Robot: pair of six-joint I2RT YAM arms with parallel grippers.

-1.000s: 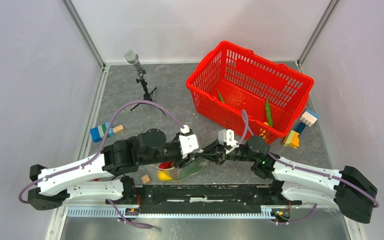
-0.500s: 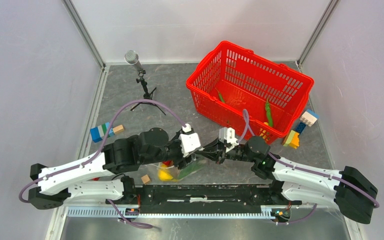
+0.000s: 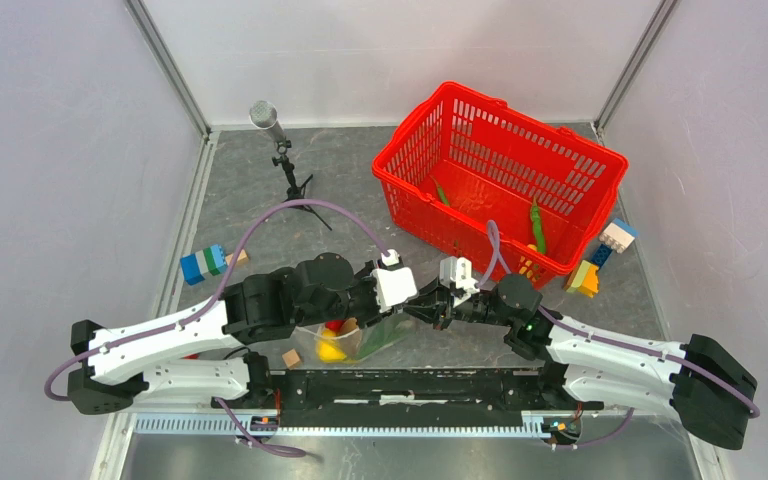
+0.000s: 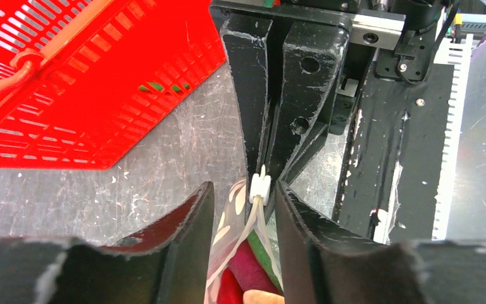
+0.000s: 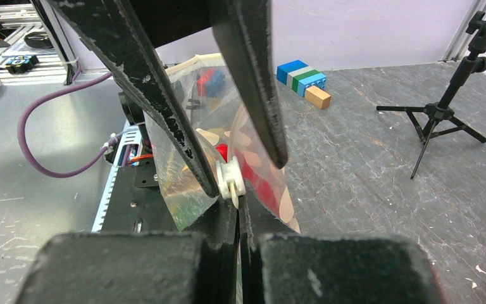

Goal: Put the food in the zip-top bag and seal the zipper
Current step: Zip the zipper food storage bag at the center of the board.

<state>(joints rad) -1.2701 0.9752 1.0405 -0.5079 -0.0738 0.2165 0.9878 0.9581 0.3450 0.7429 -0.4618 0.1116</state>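
The zip-top bag (image 3: 360, 340) hangs between my two grippers near the front rail. It holds food: a yellow piece (image 3: 330, 350), something red (image 3: 335, 326) and a green piece (image 3: 385, 335). In the left wrist view a magenta aubergine (image 4: 250, 266) and red chilli (image 4: 231, 291) show inside. My left gripper (image 4: 243, 193) is open, its fingers astride the zipper, next to its white slider (image 4: 261, 187). My right gripper (image 5: 239, 221) is shut on the bag's edge just behind the slider (image 5: 231, 180). The two grippers nearly touch in the top view, left gripper (image 3: 415, 298), right gripper (image 3: 430, 305).
A red mesh basket (image 3: 500, 180) stands at the back right with green pods (image 3: 537, 222) inside. Toy blocks lie beside it (image 3: 585, 278) and at the left (image 3: 205, 263). A wooden cube (image 3: 291, 358) lies near the rail. A microphone on a tripod (image 3: 282, 150) stands at the back.
My left gripper has moved only a little at the bag's top edge, still beside the right gripper. The right gripper has held its grip and barely moved.
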